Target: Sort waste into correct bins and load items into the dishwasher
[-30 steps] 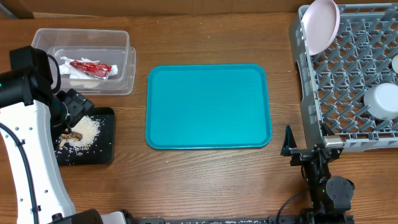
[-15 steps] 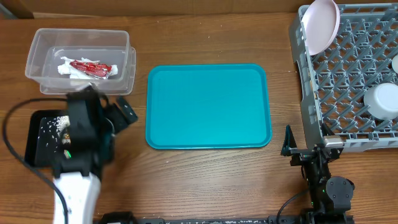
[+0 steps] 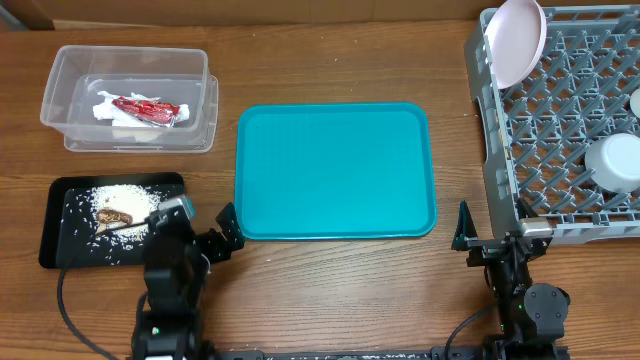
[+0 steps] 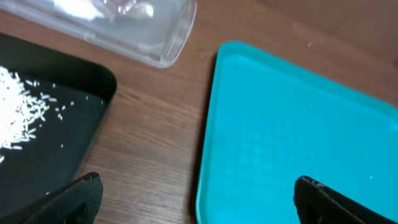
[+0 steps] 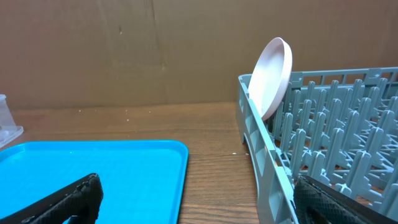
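The clear tub [image 3: 190,100] at the back left holds crumpled white napkins [image 3: 120,115] and a red wrapper [image 3: 147,109]. The black tray [image 3: 60,245] in front of it holds rice grains [image 3: 120,195] and a brown lump [image 3: 114,215]. The grey dish rack [image 3: 560,150] on the right holds an upright white plate [image 3: 516,40] and a white cup [image 3: 614,160]. My left gripper [image 3: 200,228] is open and empty, low over the table between the black tray and the teal tray. My right gripper [image 3: 494,235] is open and empty by the rack's front left corner.
A teal serving tray [image 3: 335,170] lies in the middle of the table. The left wrist view shows the black tray [image 4: 81,87] with rice [image 4: 22,115], the tub's corner [image 4: 155,43] and the teal tray [image 4: 298,130]. The right wrist view shows the plate [image 5: 273,74] and the rack [image 5: 323,124].
My left arm has moved from over the black tray toward the teal tray. Most of the black tray now shows. The right arm has not moved.
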`<state>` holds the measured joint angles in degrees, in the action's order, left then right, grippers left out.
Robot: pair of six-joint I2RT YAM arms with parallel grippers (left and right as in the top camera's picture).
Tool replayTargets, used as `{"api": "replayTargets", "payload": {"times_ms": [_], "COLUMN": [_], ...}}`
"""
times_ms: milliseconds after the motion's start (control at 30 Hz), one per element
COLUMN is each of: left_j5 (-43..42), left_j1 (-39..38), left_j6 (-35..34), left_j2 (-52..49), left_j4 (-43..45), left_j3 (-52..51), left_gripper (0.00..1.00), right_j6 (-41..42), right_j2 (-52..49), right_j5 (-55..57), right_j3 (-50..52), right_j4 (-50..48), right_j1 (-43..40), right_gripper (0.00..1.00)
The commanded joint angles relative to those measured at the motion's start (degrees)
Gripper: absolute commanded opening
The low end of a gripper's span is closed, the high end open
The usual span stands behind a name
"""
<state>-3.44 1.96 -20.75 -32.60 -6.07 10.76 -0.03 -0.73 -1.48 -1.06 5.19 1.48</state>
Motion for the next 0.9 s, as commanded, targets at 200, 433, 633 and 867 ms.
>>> {"api": "replayTargets", "payload": {"times_ms": [200,433,633,867], "left_j5": [3.41,3.23,3.91,4.48], "left_j1": [-0.11,-0.11,-0.07,0.07], "left_j6": [1.49,3.23,10.82,14.43], "left_j2": [14.82,21.94,28.74,32.41], "left_j4": [2.08,1.64,1.68,1.6], "left_j3": [-8.07,-10.51,-10.51,-10.51], "left_gripper": [1.0,1.0,1.0,1.0], "right_j6": [-0.22,-0.22,-0.22,-0.22], "right_j2": [0.57,0.57,0.57,0.57], "right_j5": [0.15,0.15,0.15,0.15], "right_j3": [0.59,0.59,0.59,0.59], "right_j4": [-0.37,-0.37,-0.37,-0.37], "right_j1": [-0.37,-0.37,-0.37,-0.37], "right_gripper": [1.0,1.0,1.0,1.0]}}
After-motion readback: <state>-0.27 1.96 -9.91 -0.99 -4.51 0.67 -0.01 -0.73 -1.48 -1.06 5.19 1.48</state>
